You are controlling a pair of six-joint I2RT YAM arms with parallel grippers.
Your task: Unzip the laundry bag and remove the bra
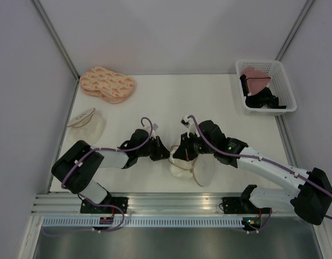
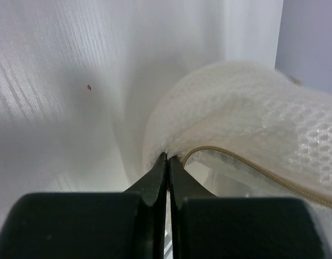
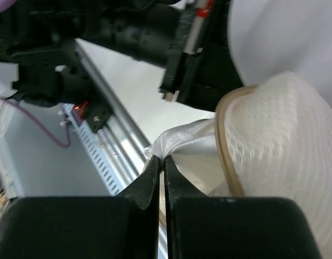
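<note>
The laundry bag [image 1: 203, 171], at the near edge of the table [image 1: 182, 97], is pinched by its mesh edge in the clenched left claw [image 2: 167, 157]. The bra [image 3: 190, 143], judged light, limp and slippery, is gripped at a protruding fold by the right claw [image 3: 161, 158].

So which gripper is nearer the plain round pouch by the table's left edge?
Left. The left gripper pinches the laundry bag right of that pouch; the right gripper, gripping the bra, is further right.
</note>
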